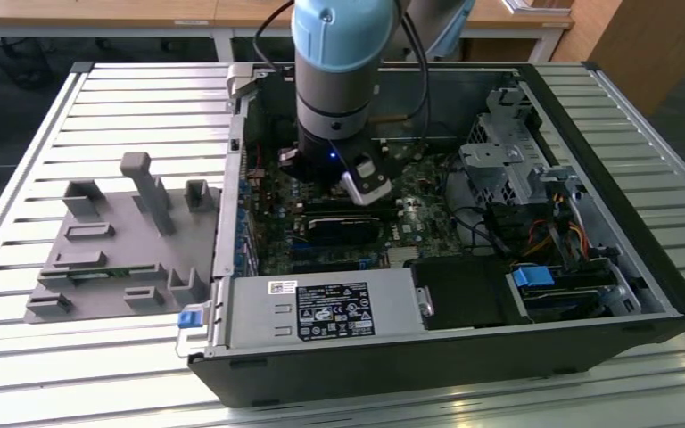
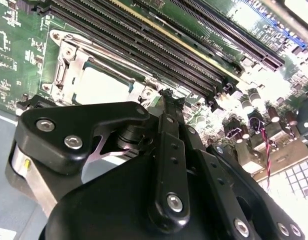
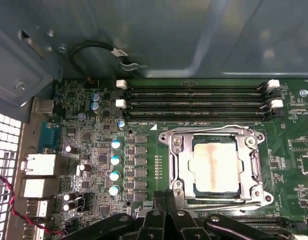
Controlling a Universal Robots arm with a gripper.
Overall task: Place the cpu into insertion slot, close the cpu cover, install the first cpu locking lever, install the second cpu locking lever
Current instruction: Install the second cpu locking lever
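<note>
Memory slots (image 3: 196, 102) crowd the cpu cover (image 3: 216, 167); above seems open.

Dull silver metal cpu (image 3: 216, 169), shiny metal cpu cover (image 3: 179, 161), matt black pincer (image 2: 166, 95).

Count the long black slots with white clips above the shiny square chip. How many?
2, stacked in a row above the cpu: top memory slot and third memory slot from the top. The gripper hides the board below the chip, so more may sit there.
</note>
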